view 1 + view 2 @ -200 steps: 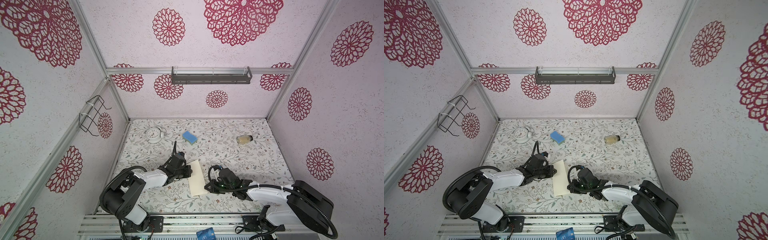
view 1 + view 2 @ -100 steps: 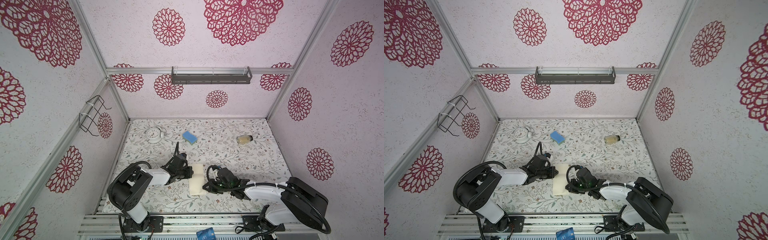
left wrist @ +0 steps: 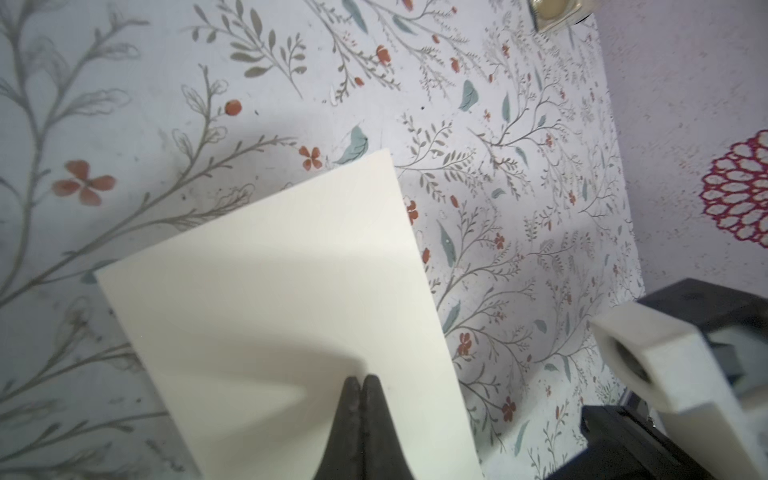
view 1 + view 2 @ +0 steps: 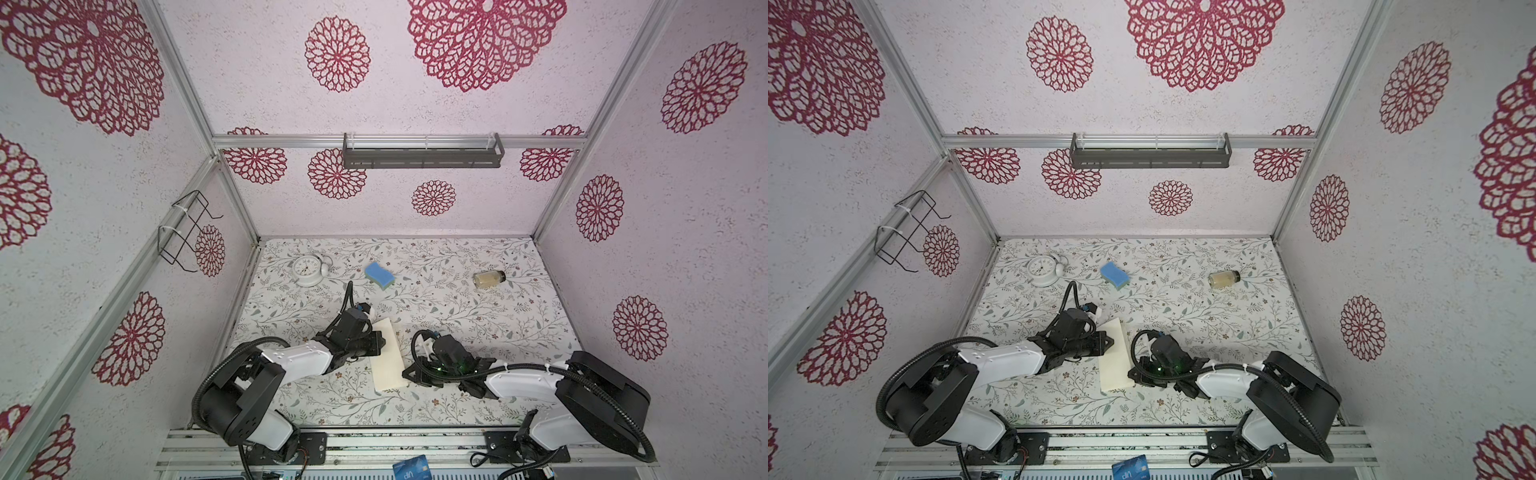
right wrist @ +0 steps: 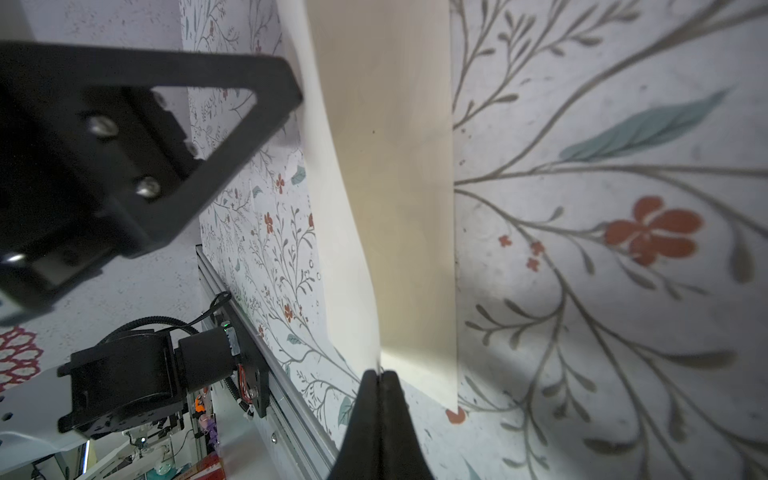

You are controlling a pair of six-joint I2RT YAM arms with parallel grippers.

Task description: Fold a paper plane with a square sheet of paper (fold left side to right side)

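The square sheet of paper (image 4: 388, 365) (image 4: 1115, 361) lies doubled over as a cream strip near the table's front middle; no paper plane is in view. My left gripper (image 4: 382, 338) (image 4: 1112, 341) is shut, and its tips rest on the top layer (image 3: 270, 291) in the left wrist view (image 3: 360, 380). My right gripper (image 4: 403, 372) (image 4: 1129, 374) is at the strip's right edge. In the right wrist view it (image 5: 378, 376) is shut on the thin edge of the upper layer (image 5: 345, 208), which curves up off the lower layer (image 5: 415, 208).
A white alarm clock (image 4: 306, 270), a blue sponge (image 4: 379, 275) and a small jar (image 4: 489, 279) sit along the back of the floral table (image 4: 478, 332). A blue card (image 4: 409, 467) lies on the front rail. Walls close in the left, right and back.
The right gripper has shifted a little to the left with the paper's edge. The left arm swung slightly and came back, its tips staying on the paper.
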